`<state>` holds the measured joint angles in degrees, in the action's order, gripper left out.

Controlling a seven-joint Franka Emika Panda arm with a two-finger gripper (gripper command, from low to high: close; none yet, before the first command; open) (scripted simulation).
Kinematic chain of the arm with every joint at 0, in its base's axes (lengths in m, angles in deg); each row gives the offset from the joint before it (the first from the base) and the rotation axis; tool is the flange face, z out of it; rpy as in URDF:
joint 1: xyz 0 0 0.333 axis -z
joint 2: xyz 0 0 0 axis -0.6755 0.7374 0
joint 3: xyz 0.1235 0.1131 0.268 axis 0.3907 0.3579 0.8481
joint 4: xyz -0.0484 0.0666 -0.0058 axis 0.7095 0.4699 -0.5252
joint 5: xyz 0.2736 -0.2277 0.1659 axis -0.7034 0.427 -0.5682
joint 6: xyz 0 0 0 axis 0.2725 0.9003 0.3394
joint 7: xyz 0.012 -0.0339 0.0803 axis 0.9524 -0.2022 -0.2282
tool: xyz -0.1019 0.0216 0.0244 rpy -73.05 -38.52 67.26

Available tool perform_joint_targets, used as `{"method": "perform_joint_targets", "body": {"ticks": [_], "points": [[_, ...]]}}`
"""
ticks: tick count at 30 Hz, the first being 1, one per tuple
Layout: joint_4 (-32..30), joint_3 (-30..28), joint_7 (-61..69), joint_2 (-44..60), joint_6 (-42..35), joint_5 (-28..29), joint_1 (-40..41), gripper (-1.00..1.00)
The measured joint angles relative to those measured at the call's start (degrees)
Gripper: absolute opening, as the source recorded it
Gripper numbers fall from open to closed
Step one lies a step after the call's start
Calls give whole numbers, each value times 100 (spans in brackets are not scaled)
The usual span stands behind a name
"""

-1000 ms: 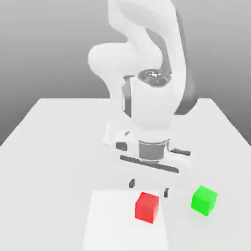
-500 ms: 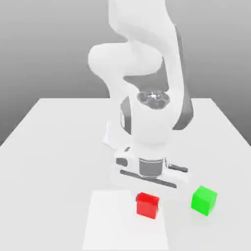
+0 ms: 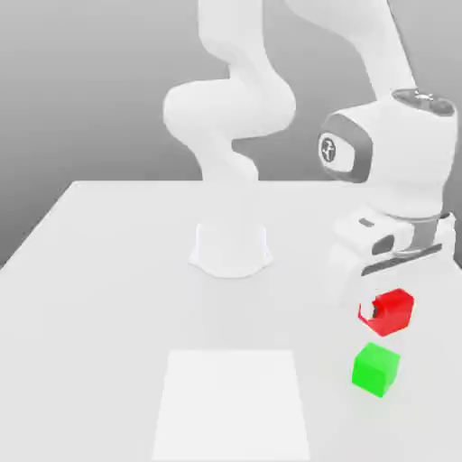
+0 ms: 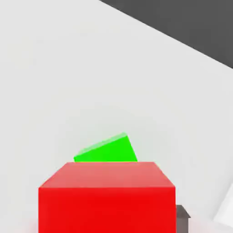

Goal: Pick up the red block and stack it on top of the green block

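Note:
The red block [image 3: 391,311] hangs in the air at the exterior view's right, held by my gripper [image 3: 383,313], which is shut on it. The green block [image 3: 375,368] rests on the white table just below it, a small gap apart. In the hand view the red block [image 4: 107,198] sits close in front, and the green block [image 4: 106,149] peeks out beyond its upper edge. A dark fingertip [image 4: 183,217] shows beside the red block.
A slightly brighter white square patch [image 3: 232,404] lies on the table [image 3: 108,271] at the front middle. The arm's white base [image 3: 231,248] stands at the table's centre back. The table's right edge runs well away from the green block.
The gripper closed on the red block at the white patch, lifted it and carried it to the exterior view's right, above the green block. The green block has not moved.

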<state>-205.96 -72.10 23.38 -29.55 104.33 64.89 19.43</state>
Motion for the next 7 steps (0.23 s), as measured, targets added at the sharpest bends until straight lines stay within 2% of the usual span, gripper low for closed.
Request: {"method": "perform_joint_targets", "body": {"ticks": [3,4,7], "points": [[32,-146,-186,596,553,302,52,-100],[38,-186,-233,715,665,368,32,100],[38,-186,-233,715,665,368,32,100]]}}
